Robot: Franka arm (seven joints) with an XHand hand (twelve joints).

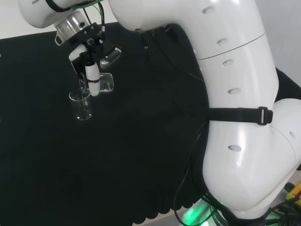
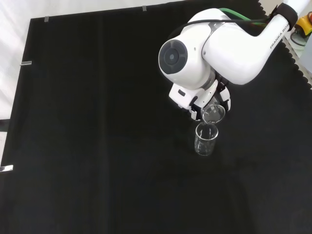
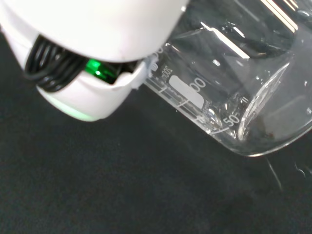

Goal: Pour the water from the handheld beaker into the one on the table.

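Held beaker [image 1: 104, 83] is tipped well over, nearly on its side, directly above the standing beaker [image 1: 81, 105] on the black cloth [image 1: 117, 165]. In the head view its mouth sits just over the standing beaker's rim, on that rim's right; whether the two touch cannot be told. In the front view the held beaker [image 2: 213, 113] shows as a round rim just above and slightly right of the standing beaker [image 2: 205, 139], overlapping its far edge.

Wrist view: held beaker [image 3: 229, 83] close and large, tilted, clear glass with printed graduations and a white marking patch on the wall. Water level inside cannot be told from the glare. No stream visible between the beakers.

Standing beaker: upright, clear; contents cannot be told.

Hand [image 1: 92, 70]: fingers curled round the held beaker from above, one white-and-black finger lying down across its wall beside the standing beaker's rim. In the front view the hand [image 2: 197, 105] is plainly visible just below the arm's white link [image 2: 187, 58], immediately above the standing beaker. A white part of the hand [image 3: 87, 92] with a green light and black cables lies against the held beaker.

Arm [image 1: 235, 94]: well right of the standing beaker in the head view.
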